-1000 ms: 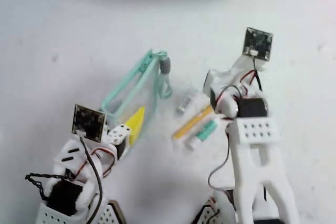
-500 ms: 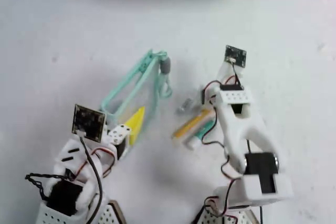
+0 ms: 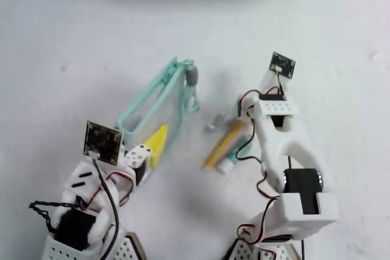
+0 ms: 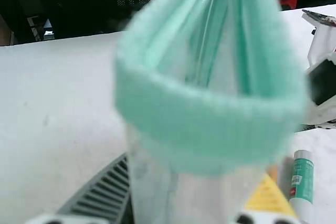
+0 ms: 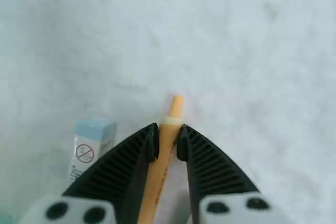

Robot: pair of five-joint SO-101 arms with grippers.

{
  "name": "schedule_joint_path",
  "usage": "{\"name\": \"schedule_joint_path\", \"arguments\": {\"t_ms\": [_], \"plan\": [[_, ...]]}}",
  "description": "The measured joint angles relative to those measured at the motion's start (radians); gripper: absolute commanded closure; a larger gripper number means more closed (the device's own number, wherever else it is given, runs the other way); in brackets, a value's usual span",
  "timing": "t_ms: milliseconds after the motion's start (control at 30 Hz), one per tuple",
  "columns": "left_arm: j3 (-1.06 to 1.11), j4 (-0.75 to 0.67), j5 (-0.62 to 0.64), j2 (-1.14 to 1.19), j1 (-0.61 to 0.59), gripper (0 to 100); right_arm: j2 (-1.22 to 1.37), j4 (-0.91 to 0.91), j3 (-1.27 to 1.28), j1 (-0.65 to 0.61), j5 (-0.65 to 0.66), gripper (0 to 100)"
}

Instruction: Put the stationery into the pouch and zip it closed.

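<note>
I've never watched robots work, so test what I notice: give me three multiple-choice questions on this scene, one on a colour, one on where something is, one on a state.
1. The pouch's trim is: A) red B) black C) mint green.
2. The green-labelled tube lies: A) inside the pouch B) on the table beside the pencil C) under the pouch.
3. The right claw is: A) shut on the pencil B) wide open C) holding the pouch.

Answers: 1 C, mint green edging rings its mouth; 2 B, it rests on the white tabletop next to the orange pencil; 3 A, both fingers press the pencil between them.
</note>
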Motion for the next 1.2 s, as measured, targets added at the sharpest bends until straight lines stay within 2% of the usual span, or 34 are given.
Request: {"name": "schedule_joint_path", "arguments": {"t_ms": [233,500,700,867,933,1200], "plan": [[0.000,0.000,0.000,0.000,0.000,79,0.000,0.000,-0.002,0.000,0.000,85.8],[0.000,0.000,0.000,0.000,0.000,79,0.035,0.014,-0.046,0.002,0.000,85.8],[0.000,0.000,0.000,0.000,0.000,79,0.160,0.181,-0.229,-0.005,0.000,86.3],[0.000,0.000,0.000,0.000,0.000,79,0.304,0.365,-0.442,-0.003,0.000,98.6],[0.000,0.000,0.000,0.000,0.000,79,0.347,0.416,-0.500,0.002,0.000,97.6],[0.000,0.000,0.000,0.000,0.000,79,0.384,0.457,-0.551,0.002,0.037,98.1]]}}
